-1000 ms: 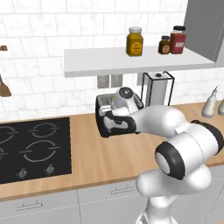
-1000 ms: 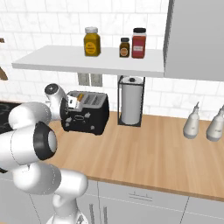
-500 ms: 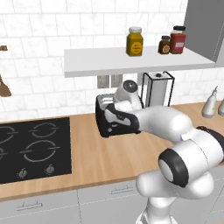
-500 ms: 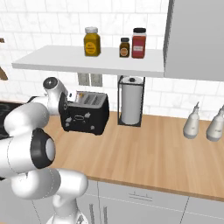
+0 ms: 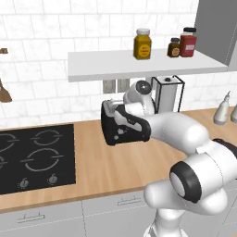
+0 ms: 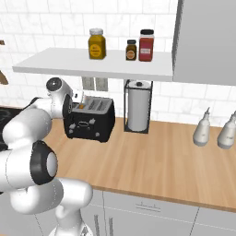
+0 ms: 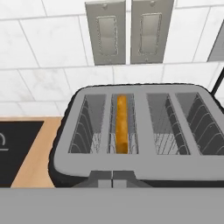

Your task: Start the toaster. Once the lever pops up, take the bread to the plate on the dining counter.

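A light wooden wall counter [image 6: 152,156] runs under white tile. At its far side stands the black boxy four-slot toaster [image 6: 90,121], left of a paper towel roll in a black wire stand [image 6: 138,112]. A golden-brown bread slice [image 7: 121,124] sits upright in the second slot from the left. The robot's gripper [image 7: 112,178] hovers at the toaster's near edge, fingers pressed together, holding nothing.

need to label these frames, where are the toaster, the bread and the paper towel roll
toaster [image 6: 90,124]: right base view, on its black front panel.
bread [image 7: 122,124]: hand view, on the slice's golden top edge in the second slot.
paper towel roll [image 6: 138,108]: right base view, on its white side.
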